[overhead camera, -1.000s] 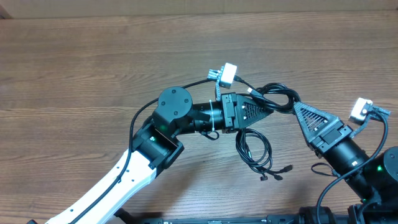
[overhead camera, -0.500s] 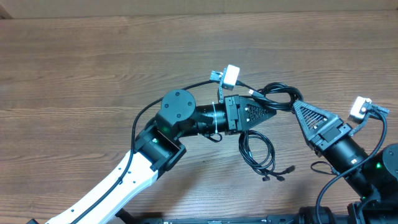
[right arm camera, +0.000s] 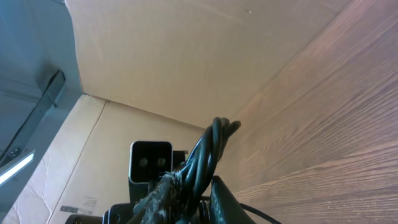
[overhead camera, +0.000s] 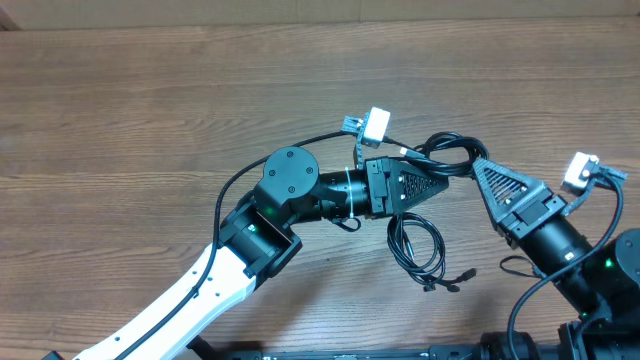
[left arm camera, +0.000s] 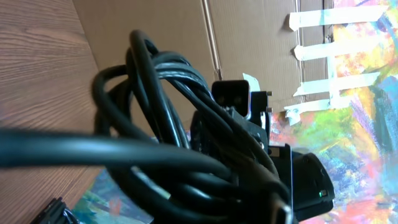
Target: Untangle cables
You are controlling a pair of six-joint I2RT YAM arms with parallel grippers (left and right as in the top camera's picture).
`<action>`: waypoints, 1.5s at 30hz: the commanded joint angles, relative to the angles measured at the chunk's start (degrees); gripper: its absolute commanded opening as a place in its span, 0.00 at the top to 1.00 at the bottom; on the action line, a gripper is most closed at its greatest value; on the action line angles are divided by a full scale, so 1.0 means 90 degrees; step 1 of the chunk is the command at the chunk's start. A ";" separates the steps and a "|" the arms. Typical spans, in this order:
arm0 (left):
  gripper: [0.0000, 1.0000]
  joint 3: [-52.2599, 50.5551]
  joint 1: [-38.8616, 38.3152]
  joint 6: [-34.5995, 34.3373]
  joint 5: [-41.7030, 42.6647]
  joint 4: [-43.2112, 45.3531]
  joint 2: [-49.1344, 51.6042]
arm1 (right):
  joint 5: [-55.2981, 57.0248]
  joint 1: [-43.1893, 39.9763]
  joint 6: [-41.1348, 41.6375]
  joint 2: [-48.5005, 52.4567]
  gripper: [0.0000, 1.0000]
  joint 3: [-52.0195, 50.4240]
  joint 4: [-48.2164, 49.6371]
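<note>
The cables are thin black cords. One bundle of loops (overhead camera: pixel 450 150) lies between my two grippers. A second loop (overhead camera: pixel 415 245) hangs below in the air, ending in small plugs (overhead camera: pixel 448 282). My left gripper (overhead camera: pixel 445 178) points right and is shut on the bundle. The bundle fills the left wrist view (left arm camera: pixel 161 124) and hides the fingers there. My right gripper (overhead camera: pixel 480 166) points up-left and is shut on the same bundle from the right. In the right wrist view the cords (right arm camera: pixel 214 149) run between its fingers (right arm camera: pixel 208 186). The two fingertips are only a few centimetres apart.
The wooden table (overhead camera: pixel 150 120) stretches bare to the left and back. A cardboard wall (right arm camera: pixel 186 62) stands beyond the table's edge. Thicker arm wiring (overhead camera: pixel 232 190) loops beside the left arm, and more loops beside the right arm (overhead camera: pixel 520 270).
My left arm has shifted slightly right, toward the right gripper. The lower cable loop and its plugs have moved right with it. The right arm has hardly moved.
</note>
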 commanded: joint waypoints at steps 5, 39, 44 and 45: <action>0.96 0.0112 -0.0119 0.0296 0.0102 0.0056 -0.0019 | -0.0053 -0.0007 0.0000 0.0255 0.92 0.0097 0.0046; 0.96 0.0112 0.0814 0.0962 0.0736 0.0342 -0.0022 | -0.0585 -0.0007 -0.2368 0.0284 0.83 0.0097 -0.1702; 0.96 0.0112 0.1146 0.0964 0.1178 0.0345 -0.0022 | -0.1083 -0.0007 -0.2169 0.0284 0.33 0.0097 -0.1299; 0.96 0.0112 0.1197 0.0967 0.1260 0.0345 -0.0022 | -0.1190 -0.0007 -0.2164 0.0284 0.25 0.0097 -0.1171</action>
